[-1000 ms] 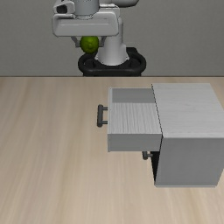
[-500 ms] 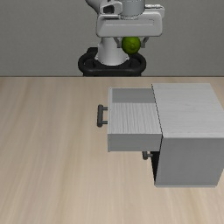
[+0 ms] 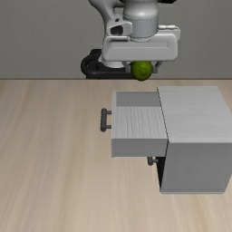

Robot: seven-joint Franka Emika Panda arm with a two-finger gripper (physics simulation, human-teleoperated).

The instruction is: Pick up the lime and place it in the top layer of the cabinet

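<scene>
A green lime (image 3: 141, 70) hangs below the gripper (image 3: 141, 65), whose fingers close on it from both sides. It is held in the air just behind the grey cabinet (image 3: 193, 136), above the far edge of the pulled-out top drawer (image 3: 137, 122). The drawer stands open toward the exterior view's left, with a dark handle (image 3: 105, 120) at its front. The robot's white wrist (image 3: 139, 43) covers the upper part of the lime.
The cabinet stands on a light wooden table (image 3: 50, 154). A lower drawer knob (image 3: 151, 161) sticks out beneath the open drawer. The robot's black base (image 3: 98, 64) sits at the table's far edge.
The arm has carried the lime from the exterior view's left toward the right and down, bringing it close above the back of the open top drawer.
</scene>
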